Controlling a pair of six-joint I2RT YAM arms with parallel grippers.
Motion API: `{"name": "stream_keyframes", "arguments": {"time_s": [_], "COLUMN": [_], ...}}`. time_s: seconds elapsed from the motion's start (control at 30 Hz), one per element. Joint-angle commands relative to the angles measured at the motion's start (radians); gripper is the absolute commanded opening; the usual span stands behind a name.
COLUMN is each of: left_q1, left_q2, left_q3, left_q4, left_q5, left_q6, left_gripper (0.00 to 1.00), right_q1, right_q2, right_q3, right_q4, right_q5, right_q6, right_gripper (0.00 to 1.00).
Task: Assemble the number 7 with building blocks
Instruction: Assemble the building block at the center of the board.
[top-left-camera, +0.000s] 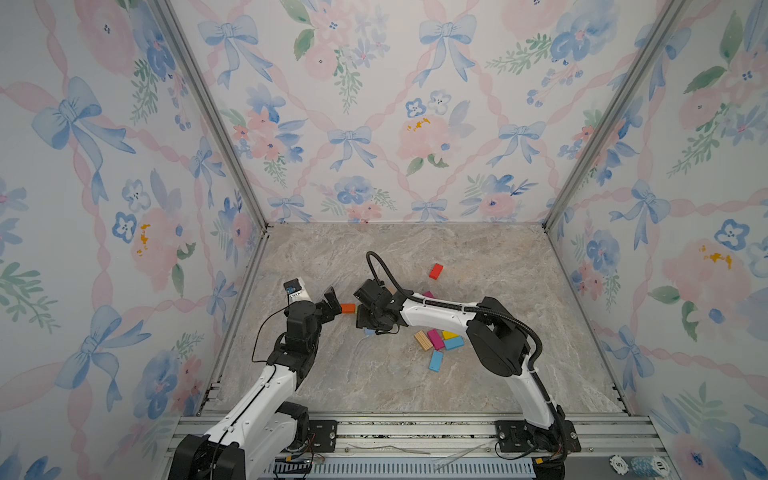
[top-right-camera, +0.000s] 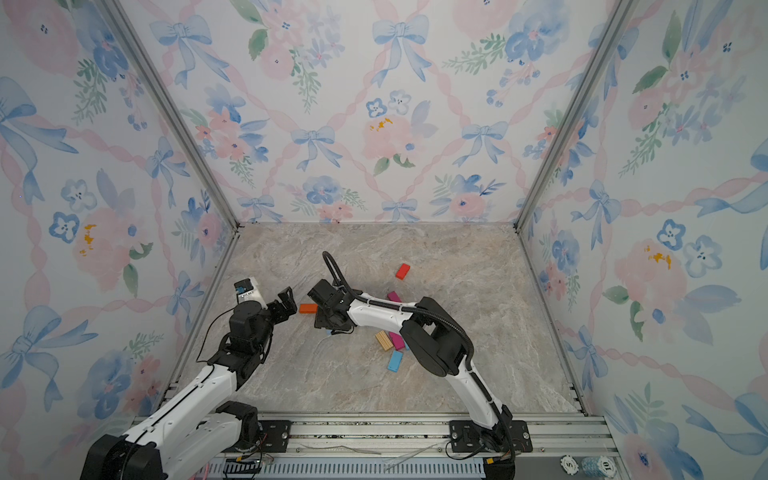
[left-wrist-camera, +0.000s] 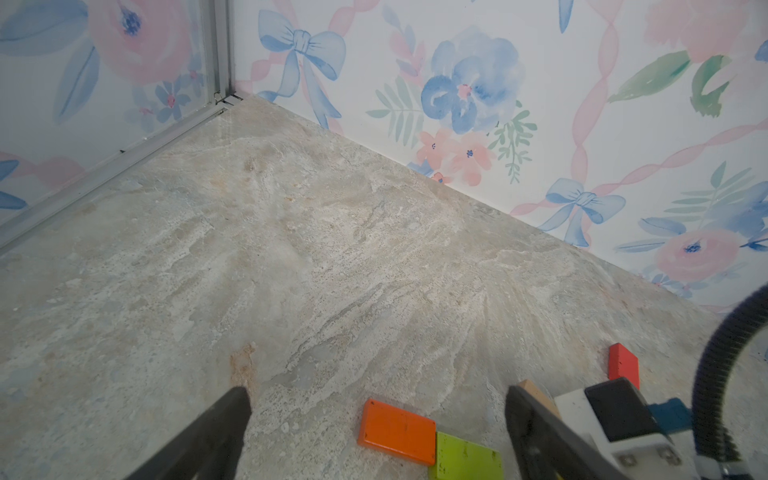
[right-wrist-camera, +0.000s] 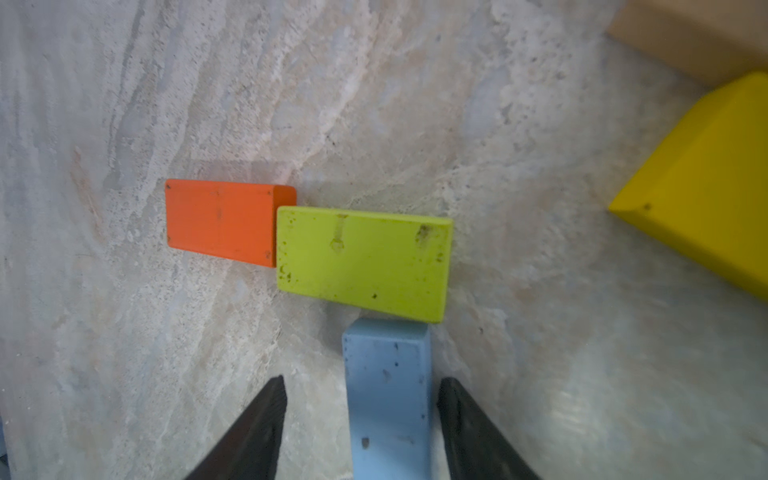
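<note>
**Both hands released, two blocks laid in line and a third at a right angle**

In both top views your left hand (top-left-camera: 333, 304) is raised with its jaws apart, its tips just beside the orange block (top-left-camera: 348, 308) on the worktop (top-left-camera: 478, 257). The right arm (top-left-camera: 436, 311) reaches across and bends down right next to that block, hiding what lies under its wrist. A red block (top-left-camera: 435, 271) lies alone farther back. Nearer the front you have a loose cluster: a plain wood block (top-left-camera: 421, 340), a magenta block (top-left-camera: 436, 339), a yellow block (top-left-camera: 449, 334) and a blue block (top-left-camera: 454, 343) packed close, with a second blue block (top-left-camera: 436, 360) just in front of them.

From the left wrist, the two fingers stand wide apart and hold nothing. Ahead of them the orange block lies flat, with a green block (left-wrist-camera: 467, 459) butted against its end. The red block stands well apart beyond.

From the right wrist, your right hand (right-wrist-camera: 361, 380) is released: the fingers stand either side of a light blue block (right-wrist-camera: 388, 395) with a clear gap on one side and a thin one on the other. That block lies flat, its end touching the long side of the green block. The green block meets the orange one end to end, slightly offset. At the frame's edge is a yellow block, with a bit of plain wood beside it.
</note>
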Motion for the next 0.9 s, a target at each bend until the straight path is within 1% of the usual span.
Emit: {"name": "stream_keyframes", "arguments": {"time_s": [0.0, 0.1, 0.17, 0.2, 0.27, 0.3, 0.33, 0.37, 0.43, 0.5, 0.53, 0.6, 0.63, 0.73, 0.8, 0.83, 0.87], "left_q1": [0.008, 0.007, 0.008, 0.008, 0.008, 0.008, 0.008, 0.008, 0.008, 0.008, 0.008, 0.009, 0.014, 0.028, 0.019, 0.014, 0.004], "left_q2": [-0.014, -0.017, -0.015, -0.013, -0.009, -0.005, -0.002, 0.001, 0.001, -0.008, -0.015, -0.042, -0.062, -0.079, -0.069, -0.064, -0.060], "left_q3": [-0.012, -0.014, -0.008, -0.004, 0.019, 0.036, 0.054, 0.073, 0.114, 0.154, 0.170, 0.192, 0.190, 0.193, 0.188, 0.178, 0.163], "left_q4": [-0.006, -0.007, -0.012, -0.021, -0.055, -0.085, -0.125, -0.164, -0.245, -0.332, -0.375, -0.465, -0.489, -0.509, -0.541, -0.550, -0.551], "left_q5": [-0.012, -0.016, -0.017, -0.012, 0.010, 0.026, 0.041, 0.056, 0.103, 0.155, 0.165, 0.146, 0.180, 0.415, 0.484, 0.521, 0.557], "left_q6": [-0.007, -0.008, -0.008, -0.008, -0.012, -0.019, -0.032, -0.040, -0.056, -0.077, -0.095, -0.172, -0.198, -0.176, -0.206, -0.220, -0.231], "left_gripper": [0.98, 0.98, 0.98, 0.98, 0.98, 0.98, 0.98, 0.98, 0.98, 0.98, 0.98, 0.98, 0.98, 0.98, 0.98, 0.98, 0.98], "right_q1": [-0.014, -0.014, -0.015, -0.017, -0.023, -0.031, -0.041, -0.055, -0.097, -0.173, -0.212, -0.301, -0.349, -0.462, -0.528, -0.561, -0.594], "right_q2": [-0.027, -0.124, -0.198, -0.247, -0.342, -0.393, -0.446, -0.497, -0.583, -0.686, -0.720, -0.780, -0.809, -0.876, -0.904, -0.916, -0.926], "right_q3": [-0.088, -0.176, -0.237, -0.279, -0.352, -0.388, -0.426, -0.466, -0.546, -0.665, -0.708, -0.789, -0.820, -0.856, -0.851, -0.852, -0.854], "right_q4": [0.022, 0.082, 0.115, 0.137, 0.164, 0.173, 0.178, 0.190, 0.225, 0.305, 0.325, 0.367, 0.381, 0.363, 0.314, 0.301, 0.293], "right_q5": [-0.025, -0.025, -0.021, -0.018, -0.008, -0.003, 0.000, -0.007, -0.045, -0.125, -0.155, -0.234, -0.278, -0.373, -0.420, -0.444, -0.467], "right_q6": [0.036, 0.042, 0.035, 0.029, 0.010, -0.006, -0.023, -0.040, -0.070, -0.095, -0.098, -0.102, -0.109, -0.177, -0.231, -0.252, -0.268], "right_gripper": [0.62, 0.62, 0.64, 0.67, 0.69, 0.72, 0.73, 0.78, 0.81, 0.86, 0.86, 0.86, 0.86, 0.86, 0.86, 0.90, 0.91]}}
